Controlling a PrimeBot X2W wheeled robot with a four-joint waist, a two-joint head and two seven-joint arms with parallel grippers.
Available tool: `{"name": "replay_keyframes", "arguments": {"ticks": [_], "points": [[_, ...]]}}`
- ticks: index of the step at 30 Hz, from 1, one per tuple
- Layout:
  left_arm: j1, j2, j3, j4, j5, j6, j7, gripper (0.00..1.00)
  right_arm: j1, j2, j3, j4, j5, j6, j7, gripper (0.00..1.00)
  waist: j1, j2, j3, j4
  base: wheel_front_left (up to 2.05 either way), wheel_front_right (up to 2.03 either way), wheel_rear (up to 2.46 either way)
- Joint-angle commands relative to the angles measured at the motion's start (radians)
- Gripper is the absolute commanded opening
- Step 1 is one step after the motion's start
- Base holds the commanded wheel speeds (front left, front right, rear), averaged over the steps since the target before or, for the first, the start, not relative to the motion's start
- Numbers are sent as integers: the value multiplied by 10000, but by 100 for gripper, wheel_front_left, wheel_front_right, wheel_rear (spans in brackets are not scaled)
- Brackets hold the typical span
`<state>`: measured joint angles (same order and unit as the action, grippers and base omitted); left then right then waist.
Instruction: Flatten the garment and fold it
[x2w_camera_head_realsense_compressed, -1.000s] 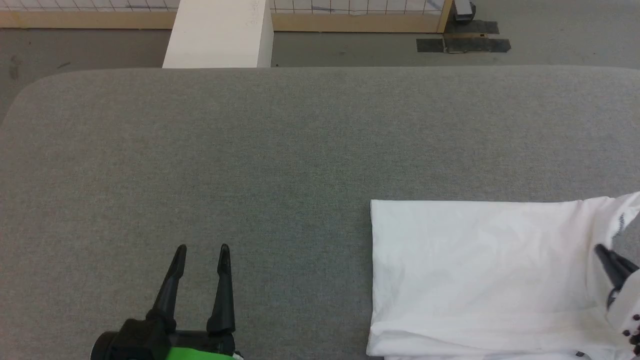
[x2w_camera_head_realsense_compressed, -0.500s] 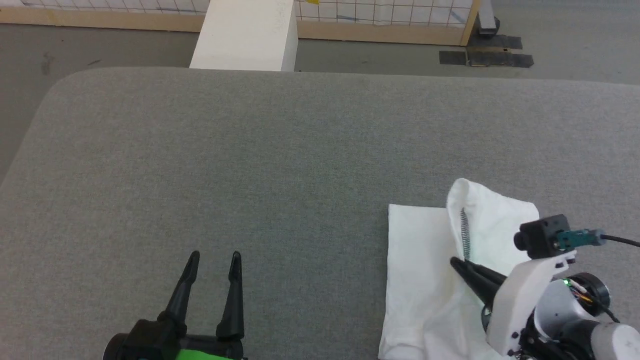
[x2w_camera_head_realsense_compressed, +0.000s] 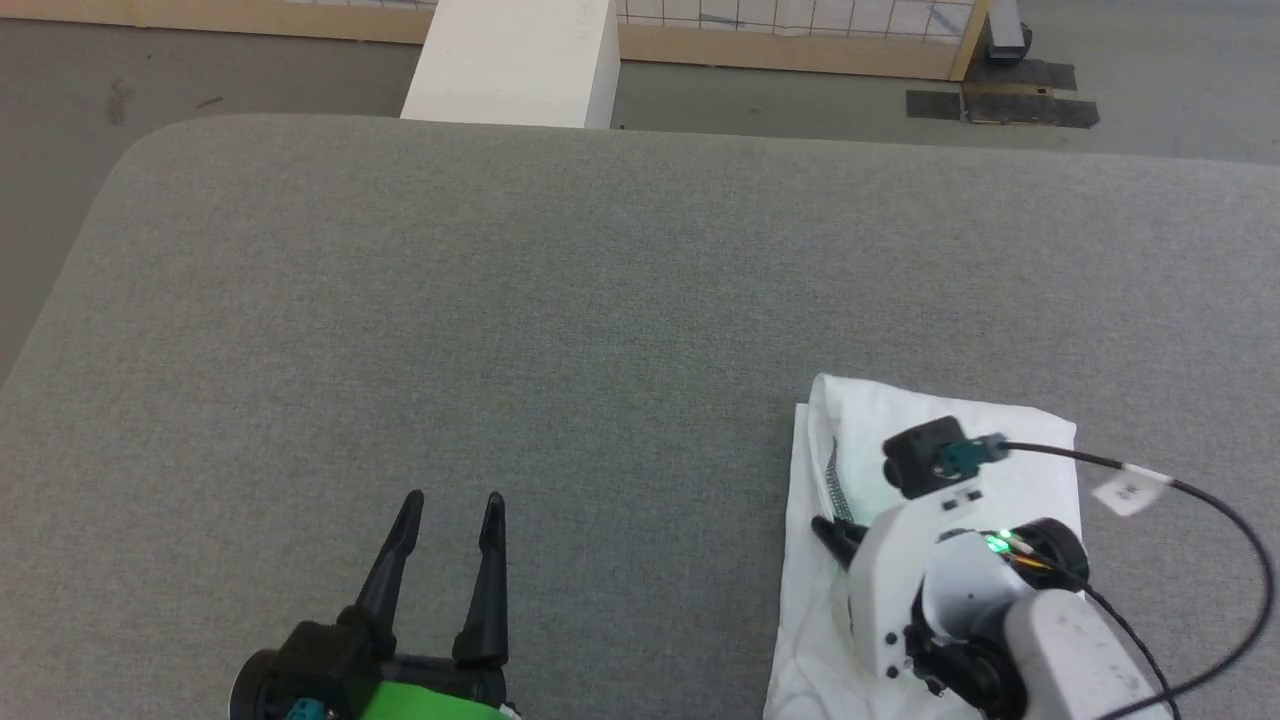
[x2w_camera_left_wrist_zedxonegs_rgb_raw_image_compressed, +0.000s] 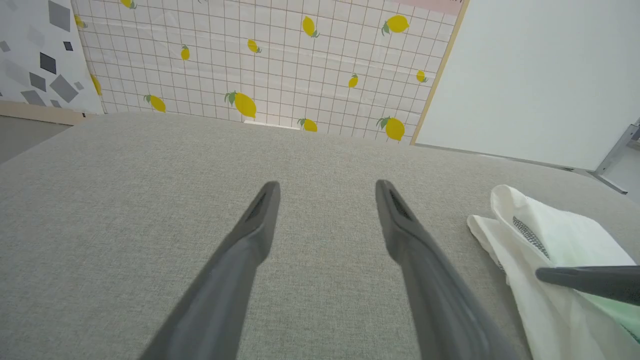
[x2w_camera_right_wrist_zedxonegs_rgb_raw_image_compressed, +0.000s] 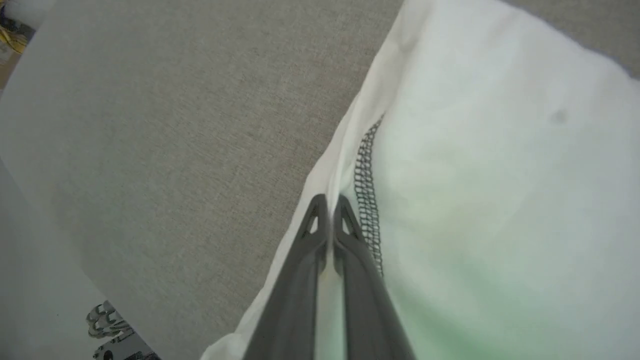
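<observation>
Left gripper (x2w_camera_head_realsense_compressed: 454, 497): lower left of the head view, jaws spread wide, nothing between them, fingers pointing up the frame over bare cloth.
Surface (x2w_camera_head_realsense_compressed: 560, 300): grey fabric covering, taking up most of the frame.
White box (x2w_camera_head_realsense_compressed: 515, 60): upper centre, beyond the far edge of the surface, not part of the task.
Garment (x2w_camera_head_realsense_compressed: 860, 415): lower right of the frame, flat on the surface as a narrow white stack. A grey zigzag seam runs just inside its left edge.
Right gripper (x2w_camera_head_realsense_compressed: 825, 528): lower right, over the garment, jaws pressed together at the left fold edge beside the seam. The thin top layer appears to be pinched between them.
Long axis: the folded stack runs from the bottom of the frame toward the top.
Bearing: the garment lies right of the left gripper and well apart from it, while the right gripper is on it. The right arm is the nearer.
Step in hand, as judged: laying a folded layer onto the stack.
Next move, as judged: let go at the left edge, with the layers aligned.
</observation>
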<state>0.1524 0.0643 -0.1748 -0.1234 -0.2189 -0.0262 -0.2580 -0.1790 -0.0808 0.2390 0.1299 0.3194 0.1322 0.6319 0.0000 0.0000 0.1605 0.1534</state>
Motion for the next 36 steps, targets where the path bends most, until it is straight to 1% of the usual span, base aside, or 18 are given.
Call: {"name": "replay_keyframes", "arguments": {"ticks": [1, 2, 3, 4, 5, 6, 9, 13, 15, 17, 20, 22, 25, 29, 33, 36], "points": [[-196, -53, -17, 63, -42, -66, -38, 100, -294, 82, 129, 398, -328, -15, -87, 0, 0, 0, -13, 22, 0, 0, 0], [-222, -60, -35, 91, -51, -70, -38, 100, -410, 109, 195, 651, -512, -15, -139, 1, 0, 0, -23, 30, 0, 0, 0], [-245, -68, -54, 125, -60, -74, -38, 100, -532, 149, 223, 964, -673, -15, -199, 14, 0, 0, -43, 31, 0, 0, 0], [-256, -75, -68, 160, -69, -78, -38, 100, -632, 190, 231, 1256, -750, -15, -225, 42, 0, 0, -71, 29, 0, 0, 0], [-259, -80, -76, 183, -76, -81, -38, 100, -718, 218, 240, 1439, -765, -15, -260, 89, 0, 0, -87, 27, 0, 0, 0], [-259, -85, -82, 204, -84, -85, -38, 100, -815, 241, 233, 1564, -737, -15, -344, 100, 0, 0, -99, 23, 0, 0, 0], [-255, -96, -89, 262, -102, -106, -38, 100, -1074, 286, 162, 1662, -340, -15, -660, 100, 0, 0, -140, -5, 0, 0, 0], [-199, -104, -25, 240, -98, -115, -38, 100, -1040, 286, -196, 982, 389, -15, -784, 100, 0, 0, -147, -100, 0, 0, 0], [-153, -106, 25, 207, -81, -108, -38, 100, -794, 67, -676, 367, 635, -15, -723, 100, 0, 0, -127, -184, 0, 0, 0], [-111, -109, 49, 181, -61, -110, -38, 100, -390, -329, -1293, -332, 748, -15, -609, 100, 0, 0, -103, -252, 0, 0, 0], [-69, -113, 59, 119, -19, -91, -38, 100, 475, -859, -2540, -1409, 738, -15, -510, 100, 0, 0, -34, -361, 0, 0, 0], [-47, -116, 77, 55, 18, -56, -38, 100, 1115, -980, -3253, -1951, 754, -15, -371, 100, 0, 0, 24, -455, 0, 0, 0], [-51, -119, 84, -35, 85, -25, -38, 100, 1858, -886, -4019, -2420, 771, -15, -223, 100, 0, 0, 105, -563, 0, 0, 0], [-111, -120, 96, -135, 219, -11, -38, 100, 2302, -578, -4258, -2390, 700, -15, -266, 100, 0, 0, 186, -647, 0, 0, 0], [-194, -79, 83, -151, 341, -39, -38, 100, 2242, -270, -4065, -1816, 632, -15, -440, 100, 0, 0, 206, -611, 0, 0, 0], [-225, -29, 53, -130, 384, -72, -38, 100, 2061, -98, -4003, -1135, 475, -15, -659, 100, 0, 0, 195, -522, 0, 0, 0]]}}
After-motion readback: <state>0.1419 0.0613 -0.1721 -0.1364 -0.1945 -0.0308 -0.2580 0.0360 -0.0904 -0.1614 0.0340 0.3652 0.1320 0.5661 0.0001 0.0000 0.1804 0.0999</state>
